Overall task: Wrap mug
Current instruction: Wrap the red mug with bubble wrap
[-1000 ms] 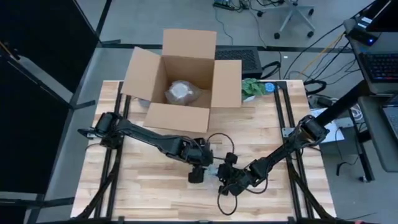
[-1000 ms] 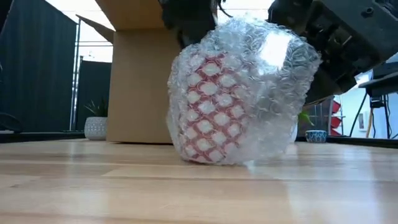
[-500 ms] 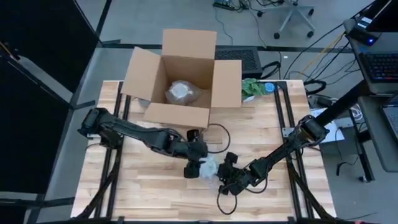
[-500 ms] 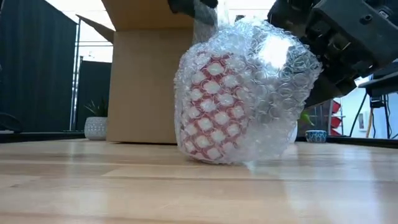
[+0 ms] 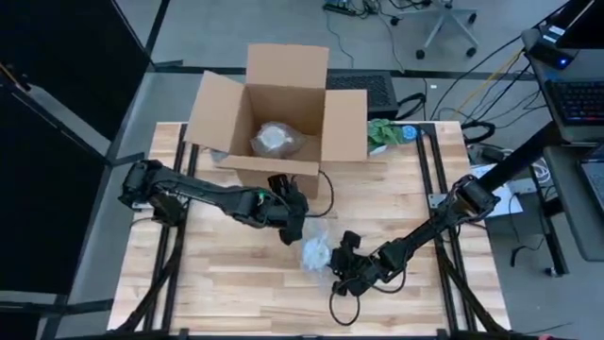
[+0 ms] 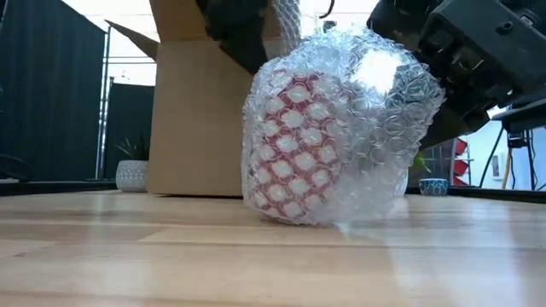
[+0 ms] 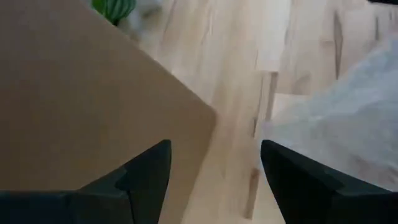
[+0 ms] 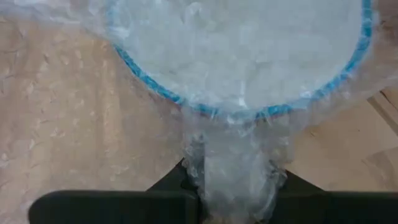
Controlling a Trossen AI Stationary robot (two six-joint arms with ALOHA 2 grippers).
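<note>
The mug [image 6: 299,136], red and white patterned with a blue rim [image 8: 155,87], lies wrapped in bubble wrap [image 5: 314,251] on the table's middle, its underside [image 6: 324,218] on the wood. My right gripper [image 5: 340,262] is at the bundle's near right side, shut on the wrap [image 8: 233,177]. My left gripper [image 5: 294,227] stands open just beyond the bundle, toward the cardboard box [image 5: 278,123]. Nothing lies between its fingers [image 7: 214,155]. My right gripper pinches the mug's handle through the bubble wrap [image 8: 233,155] between its two fingers, right at the mug's blue-rimmed mouth. The fingers come in low from the table's near right. The handle is covered in bubble wrap. The wrapped mug rests on the table.
The open cardboard box [image 6: 196,119] stands at the table's far side with another wrapped bundle [image 5: 276,140] inside; its near wall [image 7: 74,93] is close before my left gripper. A small potted plant [image 5: 382,132] sits to the right of the box. Bare wood lies near and left.
My left gripper has drawn away from the wrapped mug, going up and toward the table's far edge and the box. The bundle has shifted slightly in the low view and stays on the table in my right gripper's hold.
</note>
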